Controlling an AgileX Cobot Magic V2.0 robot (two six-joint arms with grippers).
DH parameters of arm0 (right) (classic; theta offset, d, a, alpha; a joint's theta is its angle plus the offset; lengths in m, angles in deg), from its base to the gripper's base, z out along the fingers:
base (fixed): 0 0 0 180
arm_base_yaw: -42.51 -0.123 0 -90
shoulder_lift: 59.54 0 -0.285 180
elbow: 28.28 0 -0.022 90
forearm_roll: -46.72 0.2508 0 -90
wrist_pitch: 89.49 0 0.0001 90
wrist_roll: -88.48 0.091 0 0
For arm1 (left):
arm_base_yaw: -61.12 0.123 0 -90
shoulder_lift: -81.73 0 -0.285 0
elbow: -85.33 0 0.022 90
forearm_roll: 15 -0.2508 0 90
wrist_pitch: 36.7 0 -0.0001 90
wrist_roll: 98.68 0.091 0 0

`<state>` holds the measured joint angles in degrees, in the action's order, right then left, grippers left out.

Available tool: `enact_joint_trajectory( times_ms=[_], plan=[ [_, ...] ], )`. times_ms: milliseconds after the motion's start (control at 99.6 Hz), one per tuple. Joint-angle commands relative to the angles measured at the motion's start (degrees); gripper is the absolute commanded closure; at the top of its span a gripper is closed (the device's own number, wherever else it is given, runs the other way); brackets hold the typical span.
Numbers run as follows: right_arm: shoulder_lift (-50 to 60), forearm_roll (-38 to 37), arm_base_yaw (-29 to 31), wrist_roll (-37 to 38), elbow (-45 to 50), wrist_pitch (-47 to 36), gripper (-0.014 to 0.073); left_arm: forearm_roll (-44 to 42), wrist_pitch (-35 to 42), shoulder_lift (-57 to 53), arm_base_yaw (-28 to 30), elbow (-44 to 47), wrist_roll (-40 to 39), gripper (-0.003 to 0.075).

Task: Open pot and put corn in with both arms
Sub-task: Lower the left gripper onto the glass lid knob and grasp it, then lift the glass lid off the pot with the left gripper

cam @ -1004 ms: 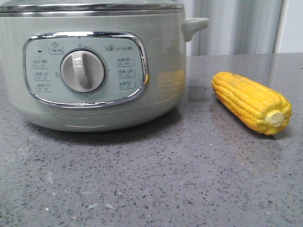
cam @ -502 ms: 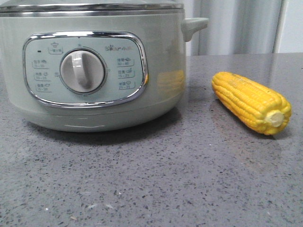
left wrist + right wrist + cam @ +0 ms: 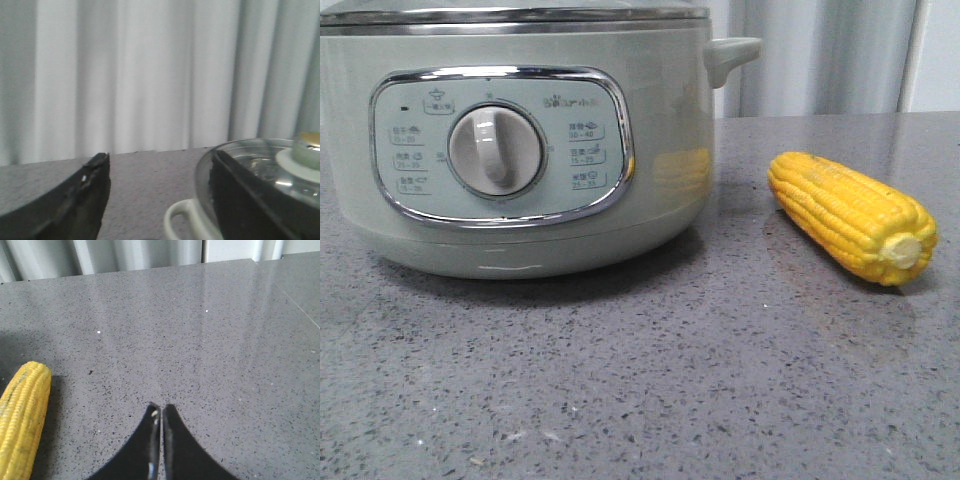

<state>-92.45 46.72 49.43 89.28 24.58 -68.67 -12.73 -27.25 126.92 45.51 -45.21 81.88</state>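
The pale-green pot (image 3: 520, 140) fills the left of the front view, with a chrome-framed panel, a grey-white dial (image 3: 495, 150) and a side handle (image 3: 732, 55). Its lid is on; the glass lid (image 3: 250, 165) with a pale knob (image 3: 305, 152) shows in the left wrist view above the pot's handle (image 3: 180, 220). The yellow corn (image 3: 852, 215) lies on the counter right of the pot and shows in the right wrist view (image 3: 22, 420). My left gripper (image 3: 157, 165) is open beside the lid's edge, one finger over the lid. My right gripper (image 3: 161, 407) is shut and empty, over bare counter beside the corn.
The grey speckled counter (image 3: 670, 380) runs under everything. Pale curtains (image 3: 820, 55) hang behind the counter's back edge.
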Motion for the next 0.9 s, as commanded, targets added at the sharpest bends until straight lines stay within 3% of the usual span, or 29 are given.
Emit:
enact_joint_trajectory(
  times_ms=[0, 131, 341, 502, 894],
  plan=[
    [-0.73, 0.00, 0.35, -0.20, -1.94, -4.62, 0.0667, -0.28, 8.49, 4.47, -4.90, -3.94, -0.56, 0.0331],
    [-0.73, 0.00, 0.35, -0.20, -1.94, -4.62, 0.0667, -1.89, 13.07, 11.56, -11.36, -7.15, -0.56, 0.0331],
    [-0.73, 0.58, 0.35, -0.20, -1.94, -4.62, 0.0667, -1.89, 13.78, 22.61, -18.19, -14.10, -0.56, 0.0300],
    [-0.73, 1.46, 0.35, -0.20, -1.94, -4.62, 0.0667, -1.89, 13.77, 29.31, -19.97, -19.28, -0.56, 0.0232],
    [-0.73, 1.46, 0.35, -0.20, -1.94, -4.73, 0.0667, -2.27, 13.66, 37.85, -21.51, -25.04, -0.56, 0.0237]
  ],
)
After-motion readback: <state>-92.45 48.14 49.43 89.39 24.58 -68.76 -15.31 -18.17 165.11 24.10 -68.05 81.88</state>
